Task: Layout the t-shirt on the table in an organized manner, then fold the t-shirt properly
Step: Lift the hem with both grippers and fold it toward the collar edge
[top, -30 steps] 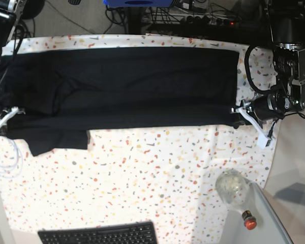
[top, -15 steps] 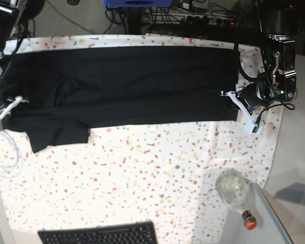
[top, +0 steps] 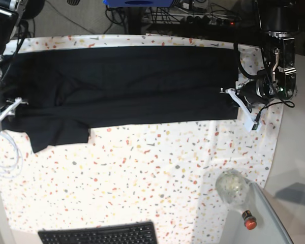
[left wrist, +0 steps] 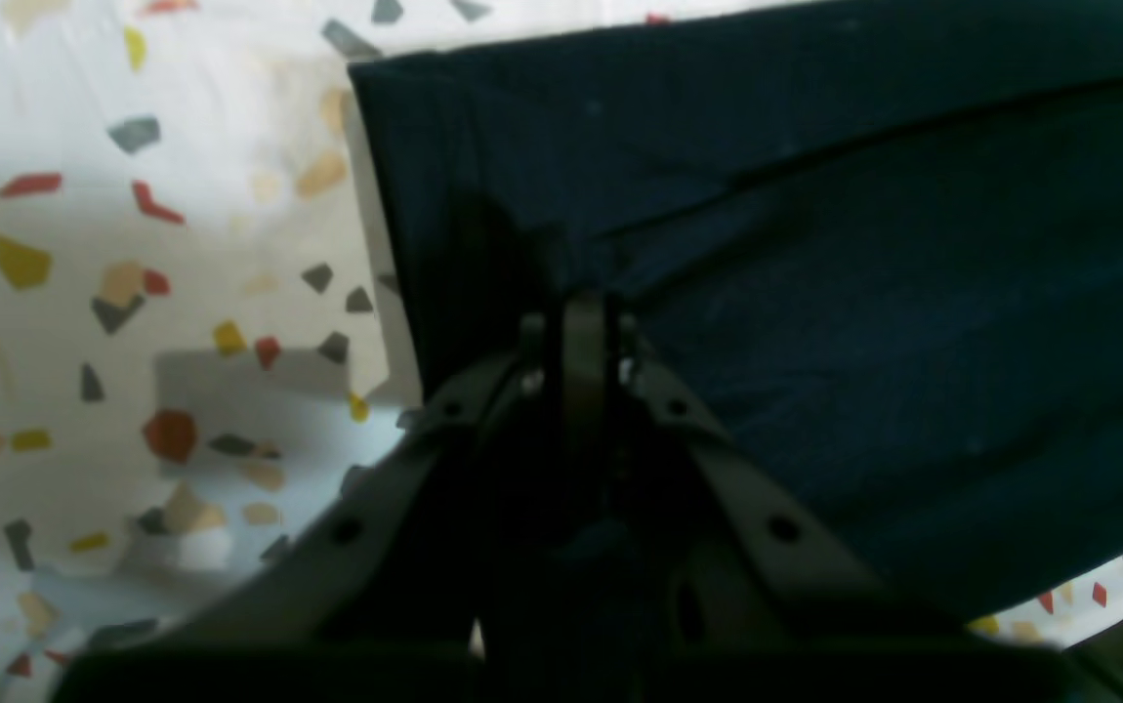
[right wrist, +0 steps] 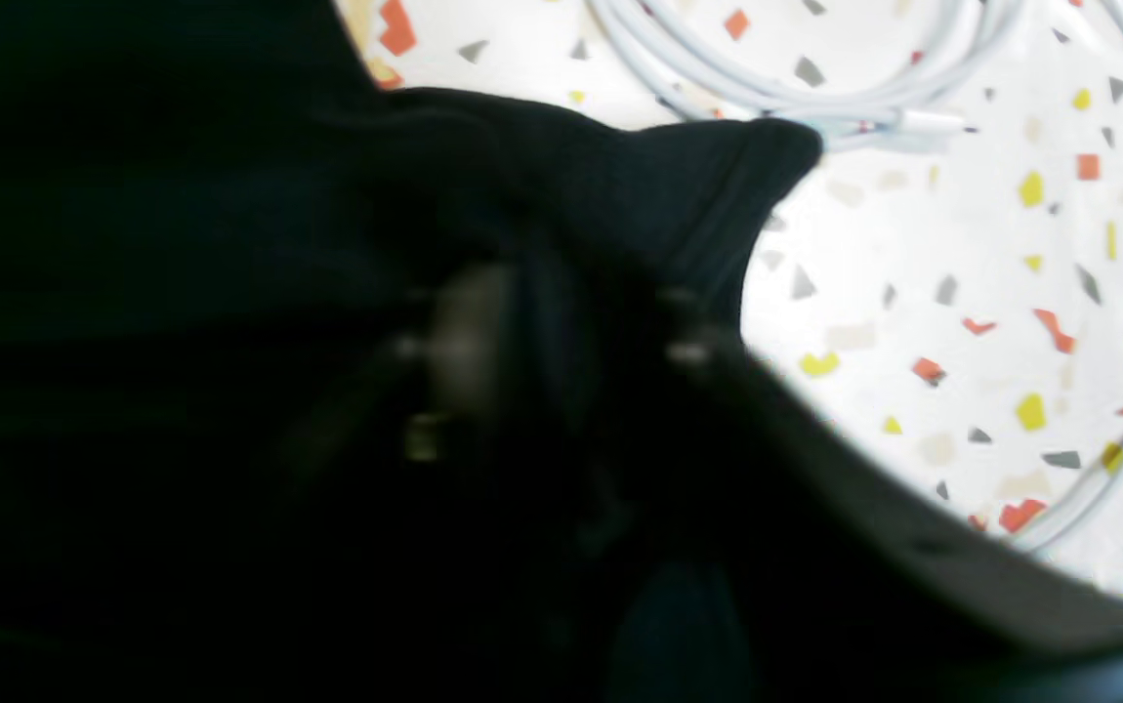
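t-shirt: the black t-shirt (top: 122, 86) lies as a long folded band across the far half of the bench (top: 157, 173), running from one arm to the other; one sleeve pokes out of the near edge at the base view's left end.

left hand: the left hand (left wrist: 576, 322) is clamped shut on the shirt's edge at the base view's right end — the wrist view shows cloth pinched between its tips, with a taut crease fanning off from the grip.

right hand: the right hand (right wrist: 561, 332) sits over the other end, by the sleeve hem; its view is dark and blurred, so I cannot tell whether it has the cloth or stands parted.

step in hand: to my eye, the lengthwise fold is being set down and squared, not begun.

doing it well: I would keep the left grip low and pull only along the band, so the near edge stays straight and the crease flattens instead of dragging the whole shirt sideways.

sleeve: the stray sleeve needs tucking under the band before any cross fold, or the finished packet will be lopsided.

watch for: the white cable (top: 5, 157) loops on the bench just beside the right hand's end — it could snag a finger or get folded into the cloth.

also about: a keyboard (top: 99, 235) and a clear bottle (top: 234, 190) sit at the near edge, well apart from the shirt.
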You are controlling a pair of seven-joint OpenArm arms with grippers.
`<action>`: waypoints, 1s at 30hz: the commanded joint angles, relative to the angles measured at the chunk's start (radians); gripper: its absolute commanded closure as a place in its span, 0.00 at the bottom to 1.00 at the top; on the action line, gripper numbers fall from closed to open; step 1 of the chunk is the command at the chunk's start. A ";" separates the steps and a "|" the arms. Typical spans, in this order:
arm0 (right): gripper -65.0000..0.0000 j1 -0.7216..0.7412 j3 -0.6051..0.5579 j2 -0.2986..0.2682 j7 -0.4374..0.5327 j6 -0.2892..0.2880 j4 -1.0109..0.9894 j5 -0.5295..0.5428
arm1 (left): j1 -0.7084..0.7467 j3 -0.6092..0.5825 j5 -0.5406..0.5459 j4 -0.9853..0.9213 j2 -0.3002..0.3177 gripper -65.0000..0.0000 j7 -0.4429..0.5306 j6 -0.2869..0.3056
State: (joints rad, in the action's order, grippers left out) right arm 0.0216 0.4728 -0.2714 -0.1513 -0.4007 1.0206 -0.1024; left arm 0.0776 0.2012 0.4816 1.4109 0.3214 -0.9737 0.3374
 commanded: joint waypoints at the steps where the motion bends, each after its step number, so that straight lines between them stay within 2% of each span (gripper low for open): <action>1: 0.51 0.016 0.027 -0.022 0.022 0.012 0.028 0.010 | -0.005 0.005 0.004 0.018 0.015 1.00 0.009 -0.001; 3: 0.44 0.016 0.091 -0.006 0.022 0.012 0.059 0.010 | -0.003 0.007 0.002 0.018 0.015 1.00 0.009 -0.001; 7: 0.43 0.011 0.203 0.056 0.022 0.007 0.168 0.010 | 0.000 0.013 0.001 0.018 0.017 1.00 0.009 -0.002; 8: 0.43 0.008 0.206 0.062 0.022 0.007 0.189 0.010 | 0.000 0.013 0.001 0.018 0.017 0.94 0.009 -0.002; 11: 0.43 0.007 0.211 0.070 0.012 0.007 0.231 0.010 | -0.009 0.017 0.002 0.018 0.018 0.65 0.009 -0.002; 15: 0.43 0.019 0.203 0.062 -0.047 0.007 0.241 0.010 | -0.003 0.020 0.007 0.081 0.037 0.33 0.009 -0.002; 17: 0.43 0.036 0.203 0.064 -0.052 0.007 0.235 0.010 | 0.008 0.020 0.009 0.158 0.037 0.23 0.009 -0.002; 19: 0.44 0.042 0.203 0.062 -0.052 0.007 0.231 0.010 | 0.044 0.037 0.009 0.242 0.034 0.19 0.009 -0.002; 21: 0.53 0.061 0.202 0.064 -0.052 0.006 0.229 0.010 | 0.087 0.062 0.009 0.322 0.000 0.23 0.009 -0.002; 22: 0.63 0.070 0.202 0.064 -0.052 0.006 0.217 0.010 | 0.107 0.068 0.009 0.348 -0.024 0.33 0.009 -0.002; 23: 0.76 0.088 0.202 0.060 -0.049 0.006 0.186 0.010 | 0.124 0.063 0.001 0.364 -0.044 0.48 0.009 -0.002; 24: 0.90 0.113 0.202 0.060 -0.049 0.006 0.151 0.010 | 0.139 0.062 -0.001 0.361 -0.057 0.67 0.009 -0.002; 25: 1.00 0.140 0.202 0.059 -0.049 0.006 0.108 0.010 | 0.153 0.060 -0.001 0.351 -0.074 0.91 0.012 -0.002; 26: 1.00 0.163 0.202 0.056 -0.049 0.006 0.068 0.008 | 0.164 0.062 -0.001 0.336 -0.086 1.00 0.014 -0.002; 30: 1.00 0.202 0.202 0.037 -0.049 0.006 -0.016 0.008 | 0.198 0.063 -0.002 0.285 -0.089 1.00 0.016 -0.002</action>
State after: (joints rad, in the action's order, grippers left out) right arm 0.2020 0.6708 -0.2123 -0.2249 -0.4019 0.9920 -0.1040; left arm 0.2790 0.2588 0.4683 1.6802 0.2241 -0.9752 0.3370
